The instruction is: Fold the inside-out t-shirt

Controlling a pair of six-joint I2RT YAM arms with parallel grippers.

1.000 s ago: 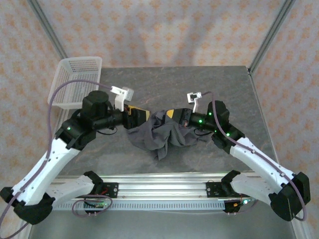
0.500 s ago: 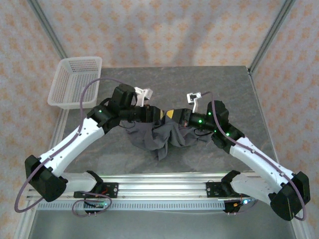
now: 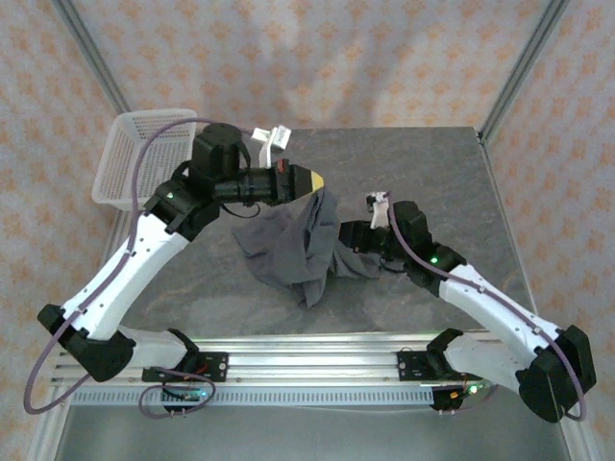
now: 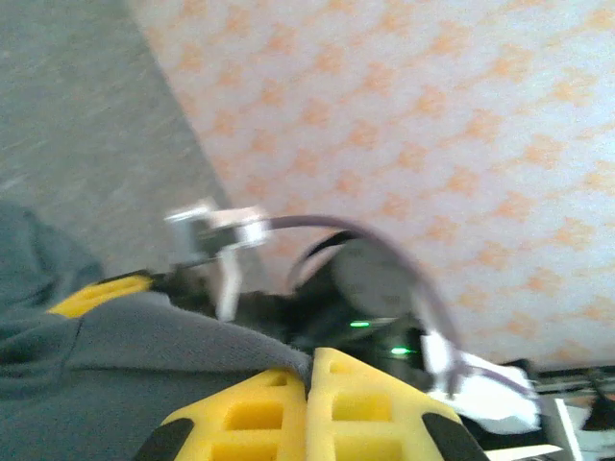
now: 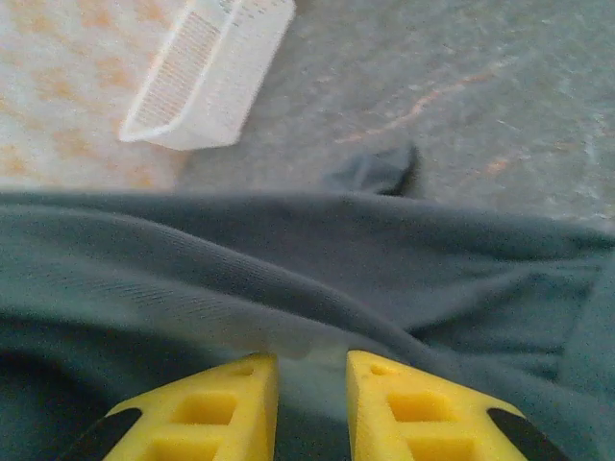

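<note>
Left hand (image 3: 312, 181) clamps the t-shirt (image 3: 288, 252), hoisting it right of the basket (image 3: 144, 154); right hand (image 5: 312, 384) opens, a handover for spreading.

A robotics lab work cell. Two white-and-black robot arms (image 3: 135, 259) are bolted to an aluminium rail (image 3: 317, 363) along a grey stone-look table (image 3: 452, 182), enclosed by metal frame posts (image 3: 94, 60) and backdrop panels (image 3: 307, 58) with an orange floral pattern.

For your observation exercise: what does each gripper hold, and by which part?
Left gripper pinches the dark slate-grey fabric t-shirt by a lifted fold; right gripper stands parted, apparently gripping nothing.
</note>
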